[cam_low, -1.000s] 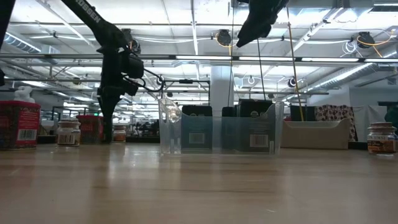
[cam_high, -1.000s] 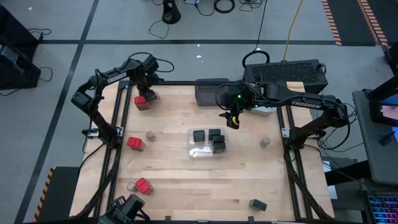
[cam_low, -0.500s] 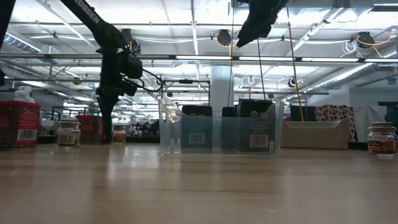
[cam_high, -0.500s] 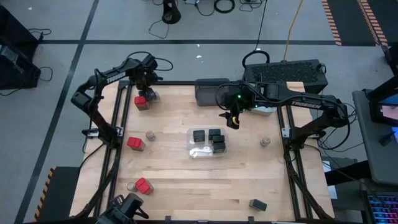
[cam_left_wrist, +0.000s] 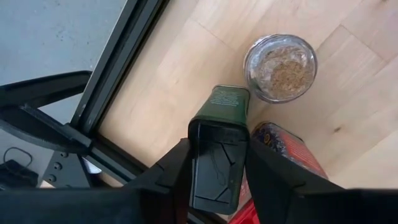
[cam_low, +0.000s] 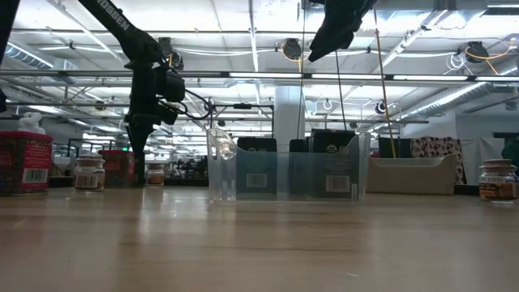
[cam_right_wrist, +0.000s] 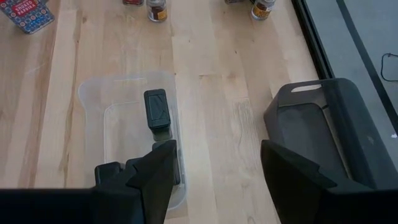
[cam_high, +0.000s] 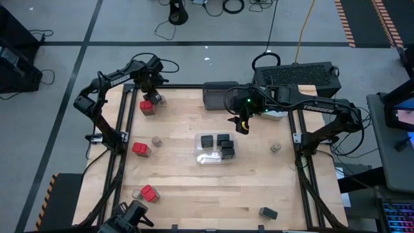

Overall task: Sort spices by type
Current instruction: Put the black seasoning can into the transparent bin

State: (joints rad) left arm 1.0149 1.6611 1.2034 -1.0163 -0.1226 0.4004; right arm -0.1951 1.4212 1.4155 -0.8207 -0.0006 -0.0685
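The surface [cam_high: 181,194] carries a clear bin [cam_high: 217,149] of dark boxes at its centre. At the far left corner, left gripper [cam_left_wrist: 217,155] fingers clasp a dark spice box [cam_left_wrist: 216,146] (lift straight, sparing the neighbouring jar [cam_left_wrist: 280,67]). Right gripper [cam_right_wrist: 214,180] hovers, fingers apart.

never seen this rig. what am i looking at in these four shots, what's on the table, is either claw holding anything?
It is a two-armed robot at a wooden table, sorting spices. One shot looks straight down, one sits level with the tabletop, and two ride on the wrists.

The left claw is at the table's far left corner, its fingers set around a dark boxy tin, beside a round jar and a red-topped box. Whether the grip is firm, I cannot tell.

The right claw hangs open and empty above the clear bin, which holds dark tins. A dark grey bin stands behind it. More red boxes, jars and one dark tin lie scattered.
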